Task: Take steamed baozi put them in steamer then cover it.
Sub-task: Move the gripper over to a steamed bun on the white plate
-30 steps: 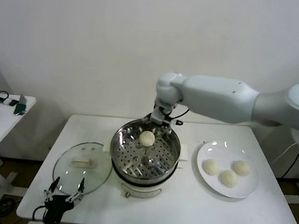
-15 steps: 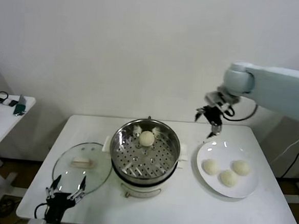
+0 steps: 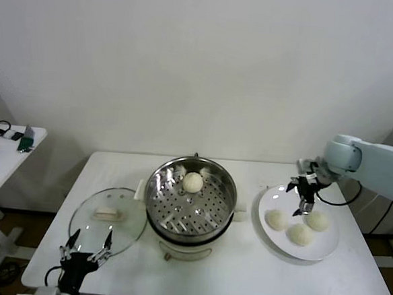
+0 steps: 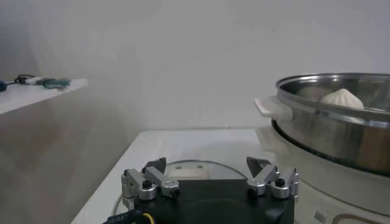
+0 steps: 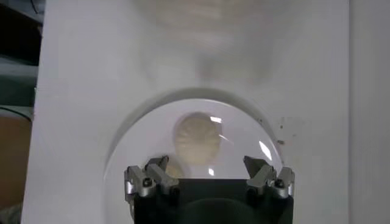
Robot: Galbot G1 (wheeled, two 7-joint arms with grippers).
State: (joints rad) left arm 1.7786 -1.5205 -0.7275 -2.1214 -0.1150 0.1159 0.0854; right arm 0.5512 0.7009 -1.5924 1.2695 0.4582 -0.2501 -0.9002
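Well to the side of the empty, spread right claw (image 3: 304,193), the round shiny stainless-steel steamer (image 3: 190,204) holds one bun. Just below the claw, three small cream-white baozi (image 3: 300,234) sit on a flat white plate (image 3: 270,239); probably soft and light, best pinched gently across the sides. The left claw (image 3: 85,249) waits spread near the clear glass cover (image 3: 108,217).

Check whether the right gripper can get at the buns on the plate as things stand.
Probably yes. The right gripper hangs open and empty just above the plate, over its three buns, with nothing between it and them.
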